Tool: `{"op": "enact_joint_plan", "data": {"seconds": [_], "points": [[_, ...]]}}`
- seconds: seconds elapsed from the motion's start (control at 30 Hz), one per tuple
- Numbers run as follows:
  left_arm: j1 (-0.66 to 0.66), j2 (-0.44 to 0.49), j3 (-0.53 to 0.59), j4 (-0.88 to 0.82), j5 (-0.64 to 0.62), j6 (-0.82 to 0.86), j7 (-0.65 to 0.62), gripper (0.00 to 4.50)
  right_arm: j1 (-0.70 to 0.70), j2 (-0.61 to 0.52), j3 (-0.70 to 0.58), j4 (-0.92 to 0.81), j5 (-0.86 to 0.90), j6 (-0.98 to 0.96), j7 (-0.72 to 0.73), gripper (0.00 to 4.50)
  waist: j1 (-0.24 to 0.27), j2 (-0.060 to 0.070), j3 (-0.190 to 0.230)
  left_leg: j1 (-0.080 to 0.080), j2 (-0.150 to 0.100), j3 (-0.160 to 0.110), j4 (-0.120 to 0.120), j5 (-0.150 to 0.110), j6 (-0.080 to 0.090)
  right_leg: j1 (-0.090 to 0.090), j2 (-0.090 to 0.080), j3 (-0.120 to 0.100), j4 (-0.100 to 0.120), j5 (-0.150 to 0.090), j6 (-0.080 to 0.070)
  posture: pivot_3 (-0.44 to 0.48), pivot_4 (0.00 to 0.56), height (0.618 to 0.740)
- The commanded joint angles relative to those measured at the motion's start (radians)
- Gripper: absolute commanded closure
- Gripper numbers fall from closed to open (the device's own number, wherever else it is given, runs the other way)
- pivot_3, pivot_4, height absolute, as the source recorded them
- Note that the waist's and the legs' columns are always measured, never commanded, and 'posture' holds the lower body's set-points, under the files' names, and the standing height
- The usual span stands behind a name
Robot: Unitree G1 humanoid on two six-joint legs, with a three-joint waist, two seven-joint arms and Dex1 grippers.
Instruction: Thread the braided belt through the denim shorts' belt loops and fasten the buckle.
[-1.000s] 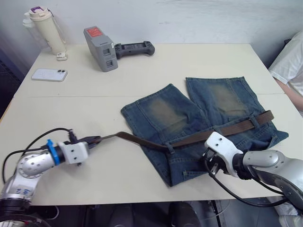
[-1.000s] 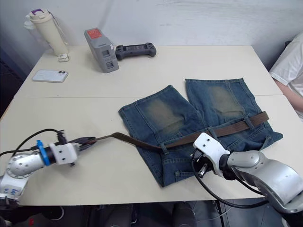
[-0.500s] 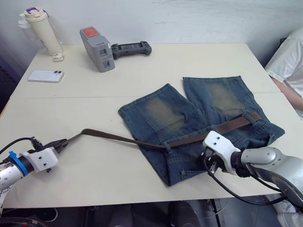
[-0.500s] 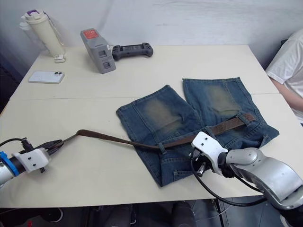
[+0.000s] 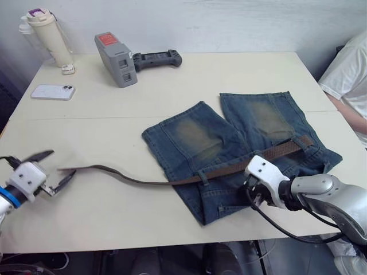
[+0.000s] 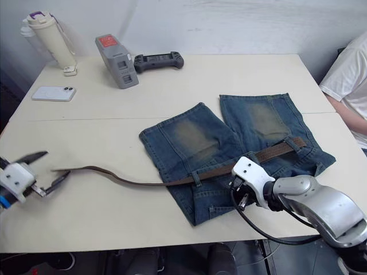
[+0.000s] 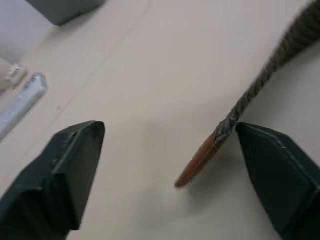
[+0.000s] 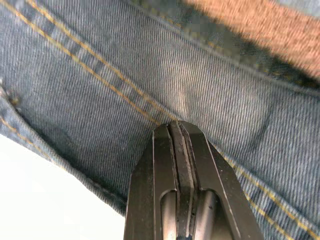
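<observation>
Left tool (image 5: 49, 168) agape; braided belt (image 5: 172, 181) crosswise

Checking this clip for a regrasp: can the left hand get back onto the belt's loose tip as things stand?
Probably yes. The left hand is open, and the braided belt's tan tip lies on edge on the bare table between its fingers in the left wrist view. Nothing stands in the way.

Right gripper on denim, fingers closed.
Right gripper (image 8: 179, 131) fingers pressed together, tips resting on the denim shorts (image 8: 100, 75) beside orange double stitching. A blurred brown band, probably the braided belt (image 8: 260, 25), crosses beyond. Pale table (image 8: 45, 200) alongside the hem.
</observation>
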Motion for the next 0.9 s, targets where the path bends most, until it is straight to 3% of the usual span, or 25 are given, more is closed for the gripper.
{"op": "enact_joint_plan", "data": {"seconds": [0.03, 0.23, 0.37, 0.5, 0.6, 0.7, 0.83, 0.9], "points": [[-0.064, 0.009, 0.021, -0.108, -0.074, 0.08, -0.061, 0.02, -0.029, -0.006, -0.056, -0.024, 0.044, 0.007, 0.051, 4.5, 0.0, 0.001, 0.001, 0.0, 0.0, 0.0, 0.0, 0.001, -0.001, 0.0, 0.0, 0.0, 0.001, 0.0, 0.0, 0.0, 0.15, 0.74], [-0.27, -0.001, -0.097, -0.364, -0.196, 0.424, -0.219, 0.02, -0.061, -0.04, -0.155, -0.072, 0.143, 0.033, 0.135, 4.5, 0.012, 0.001, 0.001, -0.001, 0.0, 0.001, 0.001, 0.001, -0.002, 0.0, 0.0, -0.001, 0.001, 0.0, 0.0, 0.0, 0.15, 0.74], [-0.407, 0.014, -0.234, -0.545, -0.291, 0.732, -0.376, 0.02, -0.064, -0.062, -0.214, -0.094, 0.205, 0.057, 0.158, 4.5, 0.012, 0.002, 0.001, -0.001, 0.0, 0.002, 0.0, 0.001, -0.003, 0.0, 0.0, 0.0, 0.001, 0.0, 0.0, 0.0, 0.15, 0.74], [-0.529, -0.007, -0.343, -0.645, -0.326, 0.928, -0.485, 0.02, -0.044, -0.104, -0.237, -0.118, 0.21, 0.055, 0.16, 4.5, 0.008, 0.002, 0.002, -0.001, 0.0, 0.003, 0.0, 0.001, -0.003, -0.001, 0.001, 0.0, 0.001, 0.0, 0.0, 0.0, 0.15, 0.74], [-0.693, -0.081, -0.478, -0.643, -0.269, 0.981, -0.586, 0.0, 0.006, -0.14, -0.284, -0.134, 0.207, 0.063, 0.148, 3.48, 0.025, 0.002, 0.002, -0.001, 0.0, 0.003, 0.001, 0.001, -0.003, 0.0, 0.001, 0.0, 0.0, 0.0, 0.0, 0.0, 0.15, 0.74], [-0.851, -0.189, -0.576, -0.535, -0.192, 0.966, -0.655, 0.0, 0.05, -0.162, -0.329, -0.15, 0.228, 0.085, 0.15, 2.07, 0.039, 0.001, 0.002, -0.001, -0.001, 0.004, 0.003, 0.001, -0.002, 0.0, 0.001, 0.001, 0.0, 0.0, 0.0, 0.0, 0.15, 0.74], [-0.934, -0.313, -0.672, -0.466, -0.113, 0.933, -0.716, 0.0, 0.1, -0.173, -0.413, -0.184, 0.254, 0.12, 0.14, 0.15, 0.047, 0.001, 0.003, -0.001, -0.001, 0.006, 0.002, 0.0, -0.002, 0.0, 0.001, 0.002, -0.001, 0.0, 0.0, 0.0, 0.15, 0.74], [-0.935, -0.387, -0.732, -0.489, -0.093, 0.95, -0.731, 0.0, 0.151, -0.197, -0.498, -0.215, 0.27, 0.155, 0.152, 0.03, 0.054, 0.002, 0.003, -0.001, -0.001, 0.006, 0.002, 0.0, -0.002, -0.001, 0.001, 0.002, -0.002, 0.0, 0.0, 0.0, 0.15, 0.74]]}}
